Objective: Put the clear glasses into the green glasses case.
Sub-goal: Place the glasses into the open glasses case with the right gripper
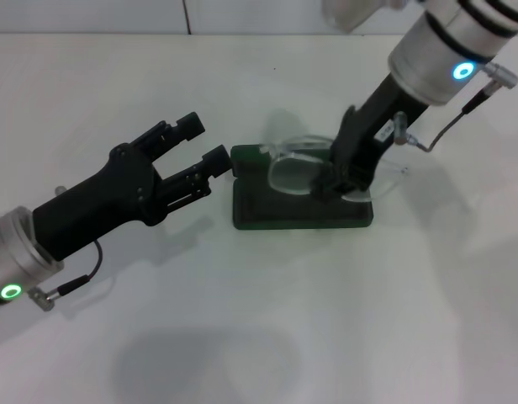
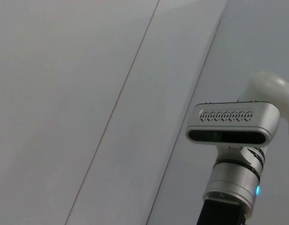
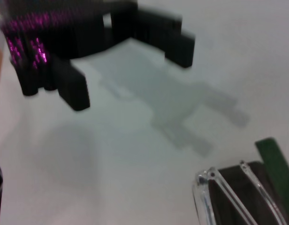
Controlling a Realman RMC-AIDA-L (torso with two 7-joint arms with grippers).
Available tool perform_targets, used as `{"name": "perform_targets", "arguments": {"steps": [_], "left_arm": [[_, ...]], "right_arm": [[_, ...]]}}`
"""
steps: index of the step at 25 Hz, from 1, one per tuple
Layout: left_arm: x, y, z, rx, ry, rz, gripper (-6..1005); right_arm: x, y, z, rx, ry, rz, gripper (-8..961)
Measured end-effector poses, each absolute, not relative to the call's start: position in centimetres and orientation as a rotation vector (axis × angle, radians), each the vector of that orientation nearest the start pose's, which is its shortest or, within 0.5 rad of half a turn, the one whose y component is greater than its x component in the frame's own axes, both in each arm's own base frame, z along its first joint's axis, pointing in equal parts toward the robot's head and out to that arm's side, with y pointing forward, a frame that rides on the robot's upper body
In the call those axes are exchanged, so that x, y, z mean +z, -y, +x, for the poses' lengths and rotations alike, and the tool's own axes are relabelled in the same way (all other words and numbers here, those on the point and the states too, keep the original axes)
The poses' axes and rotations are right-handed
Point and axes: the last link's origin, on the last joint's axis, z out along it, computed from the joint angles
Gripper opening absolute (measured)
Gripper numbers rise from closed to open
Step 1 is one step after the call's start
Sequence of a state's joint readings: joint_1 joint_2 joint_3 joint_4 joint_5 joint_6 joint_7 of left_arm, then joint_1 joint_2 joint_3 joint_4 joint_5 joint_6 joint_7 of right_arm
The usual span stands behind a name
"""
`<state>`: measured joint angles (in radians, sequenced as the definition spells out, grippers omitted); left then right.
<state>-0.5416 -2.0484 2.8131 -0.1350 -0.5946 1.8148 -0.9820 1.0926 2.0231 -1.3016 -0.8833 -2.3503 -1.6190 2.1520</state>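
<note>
Head view: glasses (image 1: 294, 171) over the open green case (image 1: 301, 210), lenses above the dark lining, one arm poking out past the right edge. Right tool (image 1: 341, 187) at the frame's middle, seemingly clenched on it, though dark fingers against dark lining leave that unsure. Left tool (image 1: 198, 149) released, fingers spread, high above the counter, left of the case, not touching so far as can be told. Right wrist view: clear folded arms (image 3: 229, 197) above the lining, green rim (image 3: 275, 164) alongside.

Likely light, thin, springy plastic; slippery and easily scratched on the lenses. Best held at the frame's end or bridge, gently, never on the lenses. Case rigid and likely to slide on the white counter (image 1: 242, 337); worth bracing.
</note>
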Motion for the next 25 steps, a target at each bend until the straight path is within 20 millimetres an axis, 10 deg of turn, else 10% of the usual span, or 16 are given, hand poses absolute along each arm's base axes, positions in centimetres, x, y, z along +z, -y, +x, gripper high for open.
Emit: {"name": "perform_targets", "arguments": {"steps": [25], "left_arm": [[-2.2,-27.8,-26.0,-1.392,0.651,-2.406,842]], "right_arm": [[-6.4,-39.5,8.3,-0.68,-0.244,-2.954,214]]}}
